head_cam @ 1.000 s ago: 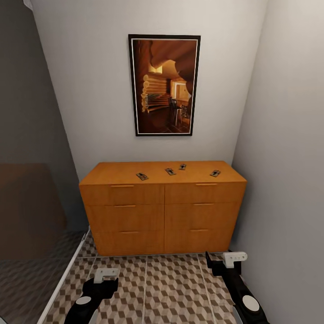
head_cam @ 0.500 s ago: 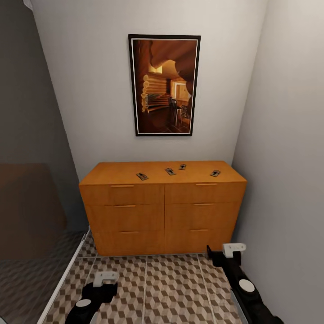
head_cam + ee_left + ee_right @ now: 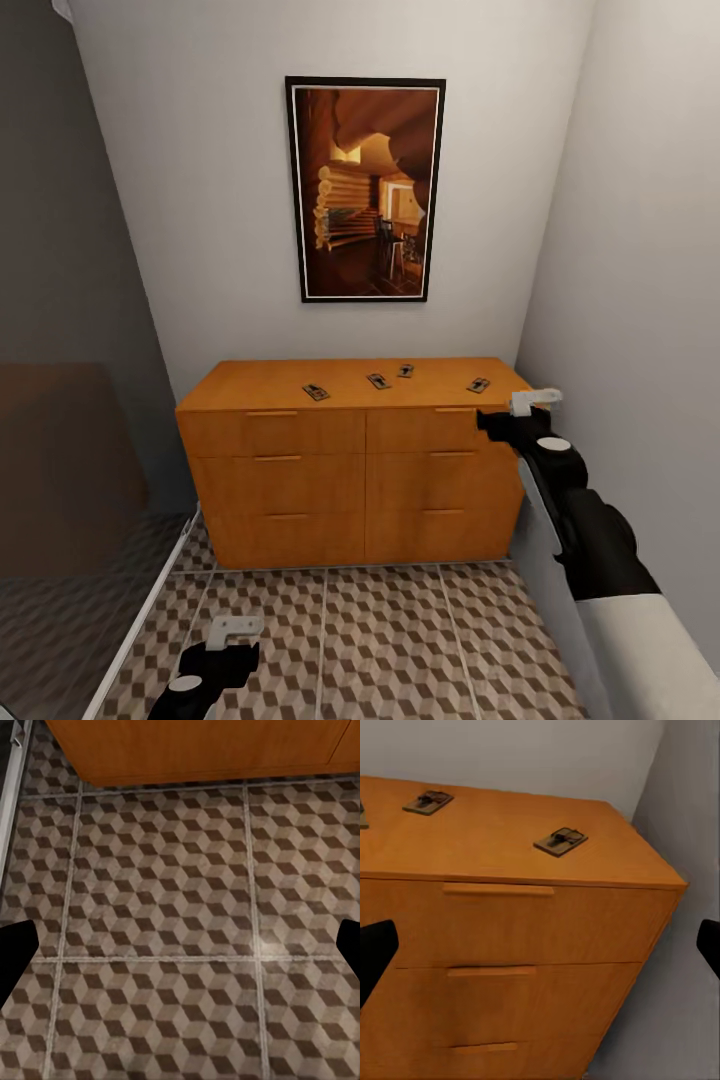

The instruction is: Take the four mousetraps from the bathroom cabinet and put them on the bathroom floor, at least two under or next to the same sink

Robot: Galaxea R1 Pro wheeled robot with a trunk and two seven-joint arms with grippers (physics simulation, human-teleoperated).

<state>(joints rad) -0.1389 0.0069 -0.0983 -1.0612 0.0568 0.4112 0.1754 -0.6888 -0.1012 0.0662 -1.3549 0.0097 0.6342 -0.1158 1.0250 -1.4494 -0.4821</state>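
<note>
- Head view: the tiled floor (image 3: 390,640), printed with brown and beige cubes, runs up to a grey wall at the back, with a darker panel on the left.
- The cabinet (image 3: 360,470), an orange-brown sideboard with drawer fronts and slim bar handles, stands against that wall, under a framed picture (image 3: 365,188) of a log interior.
- Four mousetraps lie flat on the cabinet's top, apart from one another: one left of centre (image 3: 316,392), one near the middle (image 3: 378,381), one just behind it (image 3: 405,370), one towards the right end (image 3: 478,385).
- The right arm is raised beside the cabinet's right front corner; the right tool (image 3: 500,420) is level with the top drawer, near the rightmost trap but not touching it. In the right wrist view its dark fingertips (image 3: 376,952) sit at opposite edges, spread wide, nothing between them.
- The left tool (image 3: 232,640) hangs low over the floor; in the left wrist view its fingertips (image 3: 15,949) are likewise wide apart, bare tiles between.
</note>
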